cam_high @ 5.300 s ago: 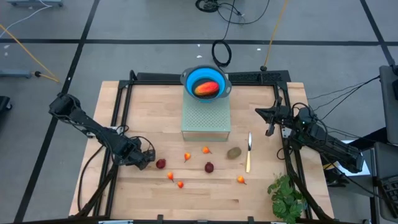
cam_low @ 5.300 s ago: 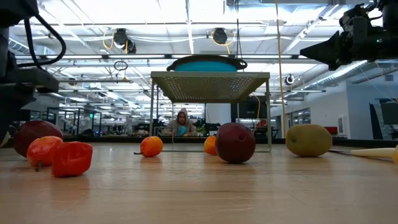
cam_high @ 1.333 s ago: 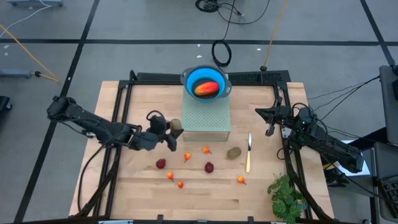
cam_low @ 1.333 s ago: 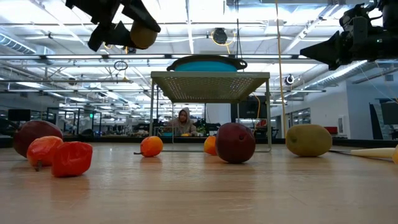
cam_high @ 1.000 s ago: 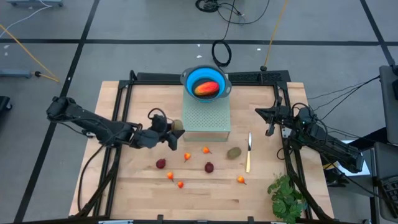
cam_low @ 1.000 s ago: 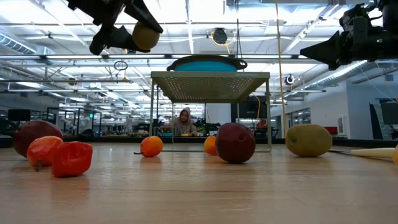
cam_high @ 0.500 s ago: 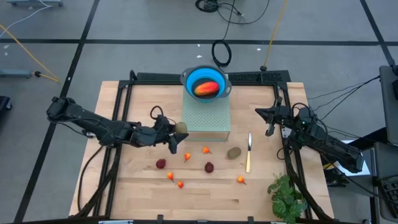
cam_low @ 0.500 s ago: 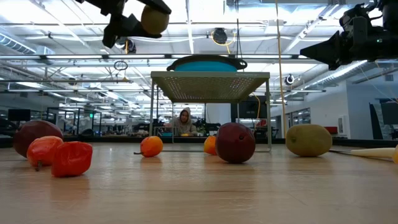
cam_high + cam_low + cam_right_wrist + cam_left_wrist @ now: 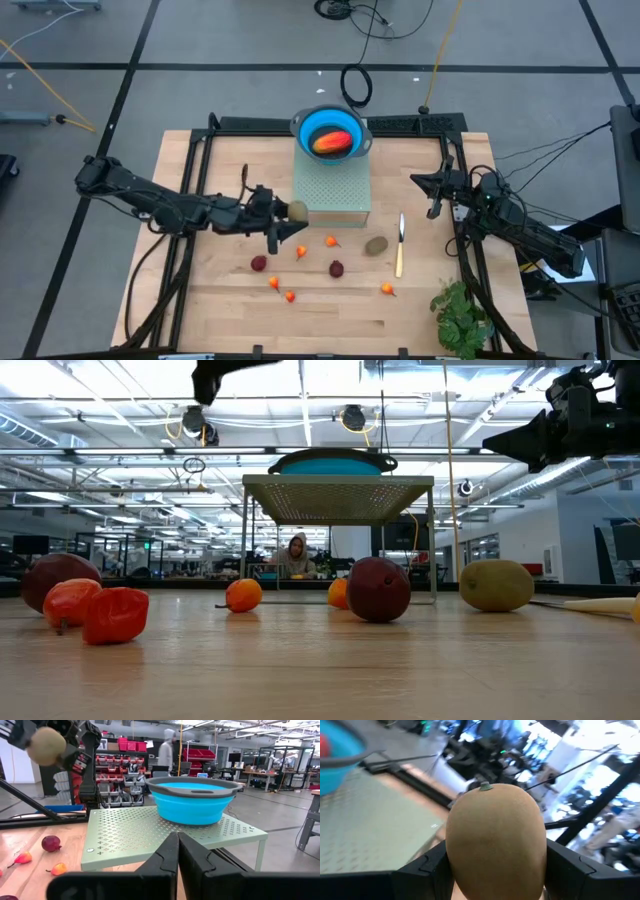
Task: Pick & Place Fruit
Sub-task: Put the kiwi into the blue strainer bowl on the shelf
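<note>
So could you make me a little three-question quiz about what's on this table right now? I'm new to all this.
1. True or false: the blue bowl on the green perforated stand already holds the mango.
2. What is the left gripper holding?
A. the knife
B. a brown kiwi
C. a dark-red ball
3. Fill in: the knife lies on the table just beside the second ______.

Key
1. True.
2. B: the kiwi is clamped between its fingers, raised at the stand's edge. The right gripper waits shut at the table's right side.
3. Kiwi.
</note>
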Robot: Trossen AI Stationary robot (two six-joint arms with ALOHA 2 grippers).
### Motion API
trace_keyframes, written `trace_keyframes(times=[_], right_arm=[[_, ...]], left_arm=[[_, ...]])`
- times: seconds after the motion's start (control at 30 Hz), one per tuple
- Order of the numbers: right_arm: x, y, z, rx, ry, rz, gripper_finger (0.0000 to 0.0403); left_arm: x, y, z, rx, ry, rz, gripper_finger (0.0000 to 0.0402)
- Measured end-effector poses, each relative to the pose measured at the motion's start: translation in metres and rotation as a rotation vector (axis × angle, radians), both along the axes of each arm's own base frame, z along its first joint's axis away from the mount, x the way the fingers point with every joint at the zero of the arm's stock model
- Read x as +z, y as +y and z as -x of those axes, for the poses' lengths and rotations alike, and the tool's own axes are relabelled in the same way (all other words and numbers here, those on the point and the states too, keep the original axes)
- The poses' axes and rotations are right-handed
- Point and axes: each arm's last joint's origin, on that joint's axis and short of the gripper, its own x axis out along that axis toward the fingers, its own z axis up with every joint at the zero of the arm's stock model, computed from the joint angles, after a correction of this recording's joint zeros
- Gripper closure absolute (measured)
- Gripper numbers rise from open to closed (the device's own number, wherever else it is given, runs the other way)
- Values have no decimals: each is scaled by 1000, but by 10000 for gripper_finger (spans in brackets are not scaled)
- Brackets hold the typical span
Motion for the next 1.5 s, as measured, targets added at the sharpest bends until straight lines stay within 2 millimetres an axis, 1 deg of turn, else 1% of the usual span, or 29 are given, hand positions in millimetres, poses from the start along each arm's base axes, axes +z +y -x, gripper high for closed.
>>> trace_keyframes(times=[0.17, 0.33, 0.73, 1.07, 1.5], right_arm=[[0, 0, 0, 0, 0, 1, 403], [0, 0, 0, 0, 1, 1, 403], [0, 0, 0, -2, 9, 27, 403], [0, 0, 0, -3, 10, 27, 403], [0, 0, 0, -3, 9, 26, 403]], left_arm=[[10, -1, -1, -99, -103, -18, 167], [18, 1, -1, -185, -185, -23, 167], [35, 11, 0, -294, -366, -44, 167], [40, 12, 1, -326, -427, -66, 167], [41, 12, 1, -340, -437, -70, 167]])
